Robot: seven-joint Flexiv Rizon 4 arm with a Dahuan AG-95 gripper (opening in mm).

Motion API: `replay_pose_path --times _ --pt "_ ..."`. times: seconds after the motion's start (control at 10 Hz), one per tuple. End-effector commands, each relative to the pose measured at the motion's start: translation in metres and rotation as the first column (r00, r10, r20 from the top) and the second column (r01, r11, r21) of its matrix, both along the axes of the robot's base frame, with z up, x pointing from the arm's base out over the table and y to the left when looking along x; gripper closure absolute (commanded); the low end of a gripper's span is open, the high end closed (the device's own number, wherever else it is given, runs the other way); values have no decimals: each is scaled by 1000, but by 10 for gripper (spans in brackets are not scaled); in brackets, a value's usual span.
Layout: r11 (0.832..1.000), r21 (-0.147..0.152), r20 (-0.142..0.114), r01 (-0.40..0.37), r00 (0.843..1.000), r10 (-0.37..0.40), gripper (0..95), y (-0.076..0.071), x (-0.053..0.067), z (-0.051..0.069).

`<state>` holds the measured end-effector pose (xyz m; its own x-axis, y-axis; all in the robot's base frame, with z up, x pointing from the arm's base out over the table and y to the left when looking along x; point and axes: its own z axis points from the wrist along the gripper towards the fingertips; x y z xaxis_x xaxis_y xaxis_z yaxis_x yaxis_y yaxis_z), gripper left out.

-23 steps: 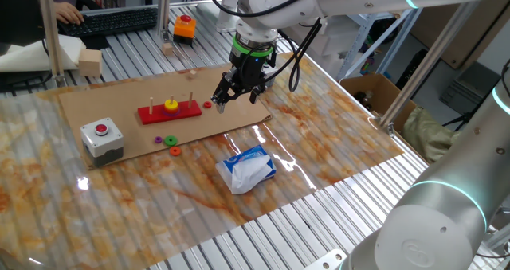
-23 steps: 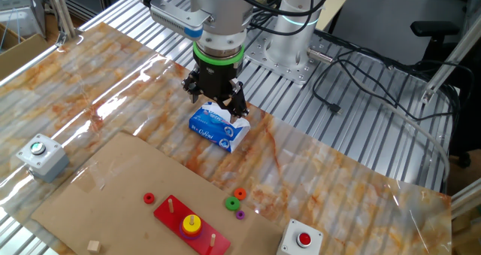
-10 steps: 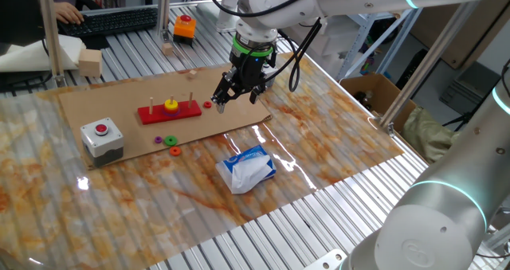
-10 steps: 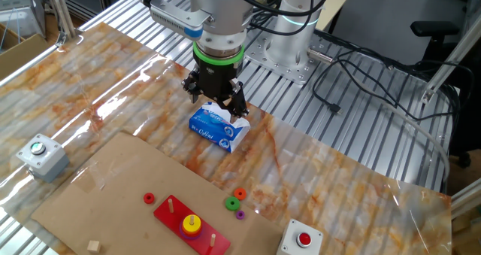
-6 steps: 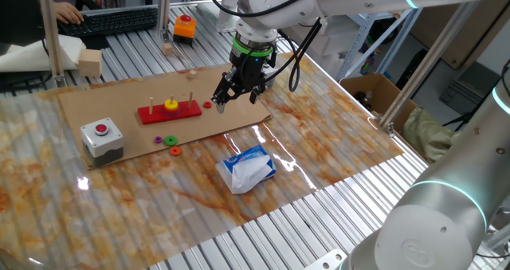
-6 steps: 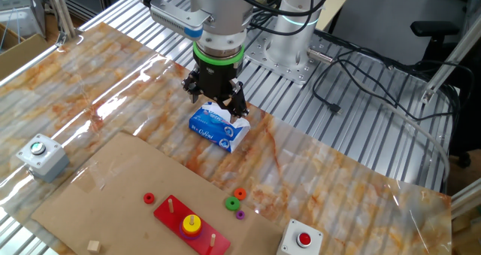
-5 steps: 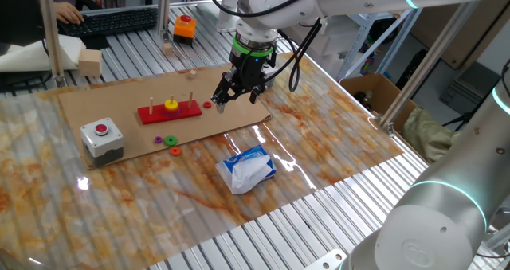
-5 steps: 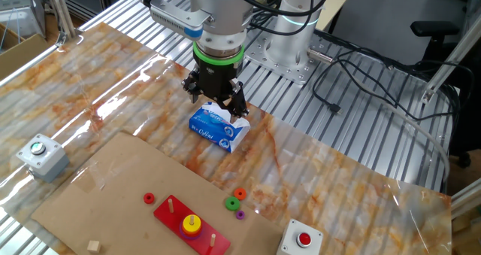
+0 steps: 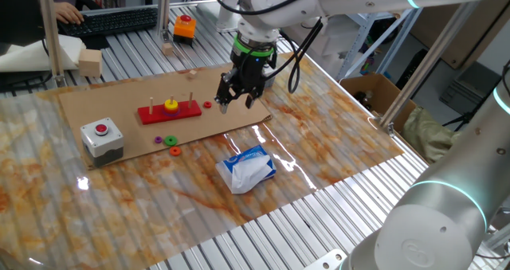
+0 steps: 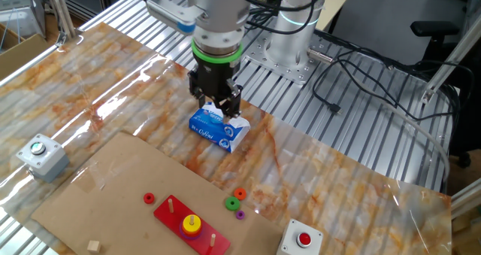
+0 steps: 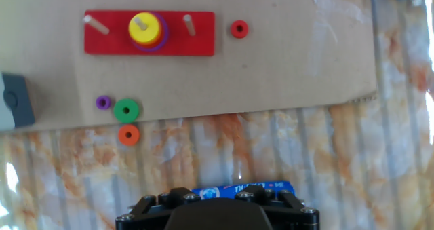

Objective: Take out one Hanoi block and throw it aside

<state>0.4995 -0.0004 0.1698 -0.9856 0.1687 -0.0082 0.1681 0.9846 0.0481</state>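
The yellow Hanoi block sits on the middle peg of the red base, on top of a purple ring. It also shows in the other fixed view and in the hand view. My gripper hangs in the air well above the blue tissue pack. Its fingers look spread and hold nothing. In the other fixed view the gripper hangs over the blue tissue pack. The hand view shows only the hand's dark body at the bottom edge.
Loose rings lie by the base: red, green, purple, and orange just off the cardboard. A blue tissue pack lies on the marble sheet. A red-button box stands left of the base.
The hand has turned a little about its own axis. The rings and the base have not moved.
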Motion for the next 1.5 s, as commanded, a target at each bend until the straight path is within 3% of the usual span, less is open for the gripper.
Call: replay_pose_path --times 0.1,0.6,0.7,0.9,1.0,1.5 --pt "982 75 5 173 985 -174 380 0 0 0" --pt "980 63 11 186 982 -187 380 11 1 5" --pt "980 56 12 192 981 -193 380 16 6 6" --pt "985 3 23 175 984 -175 380 25 19 8" --pt "986 -9 25 169 985 -169 380 27 25 7" --pt "985 -13 22 173 985 -173 380 32 57 -1"
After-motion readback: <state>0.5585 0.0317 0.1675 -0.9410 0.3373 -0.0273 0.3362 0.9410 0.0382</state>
